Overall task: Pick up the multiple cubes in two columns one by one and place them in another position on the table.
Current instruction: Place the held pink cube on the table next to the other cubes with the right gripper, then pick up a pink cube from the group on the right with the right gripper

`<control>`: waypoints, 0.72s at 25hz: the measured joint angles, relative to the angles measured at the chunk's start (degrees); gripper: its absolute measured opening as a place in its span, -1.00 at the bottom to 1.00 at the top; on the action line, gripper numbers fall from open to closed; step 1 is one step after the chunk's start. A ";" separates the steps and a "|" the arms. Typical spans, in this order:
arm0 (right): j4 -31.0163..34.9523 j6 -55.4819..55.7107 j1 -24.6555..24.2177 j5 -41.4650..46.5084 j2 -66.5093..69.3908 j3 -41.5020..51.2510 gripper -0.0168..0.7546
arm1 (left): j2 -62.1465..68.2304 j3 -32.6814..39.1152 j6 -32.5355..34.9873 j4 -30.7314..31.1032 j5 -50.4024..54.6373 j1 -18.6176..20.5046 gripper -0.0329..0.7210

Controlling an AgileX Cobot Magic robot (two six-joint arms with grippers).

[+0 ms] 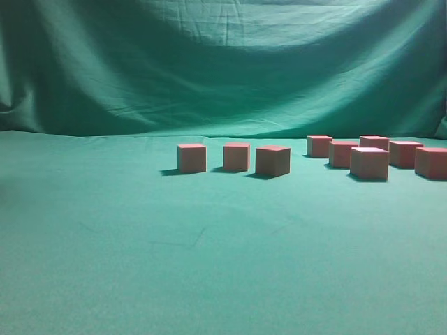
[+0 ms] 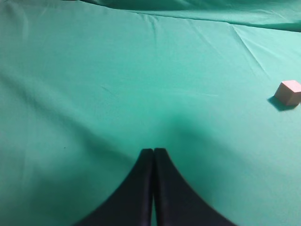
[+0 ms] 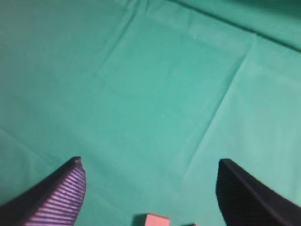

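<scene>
Several pink cubes stand on the green cloth in the exterior view. Three sit in a row near the middle: one at the left, one beside it, one nearer. Several more stand in two columns at the right, the nearest one in front. Neither arm shows in the exterior view. My left gripper is shut and empty above bare cloth, with one cube far to its right. My right gripper is open and empty, with a cube's top at the frame's bottom edge between the fingers.
The green cloth covers the table and rises as a backdrop behind. Creases run across it in both wrist views.
</scene>
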 joint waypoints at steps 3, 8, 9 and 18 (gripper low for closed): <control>-0.68 0.00 -1.29 -0.01 -7.27 7.82 0.40 | 0.00 0.00 0.00 0.00 0.00 0.00 -0.91; -3.47 0.62 -5.68 -0.22 -23.19 30.81 0.40 | 0.00 0.00 0.00 0.00 0.00 0.00 -0.91; -3.73 1.20 -7.12 -0.35 -26.38 35.05 0.40 | 0.00 0.00 0.00 0.00 0.00 0.00 -0.91; -4.76 3.16 -22.31 -3.02 -41.93 70.84 0.40 | 0.00 0.00 0.00 0.00 0.00 0.00 -0.91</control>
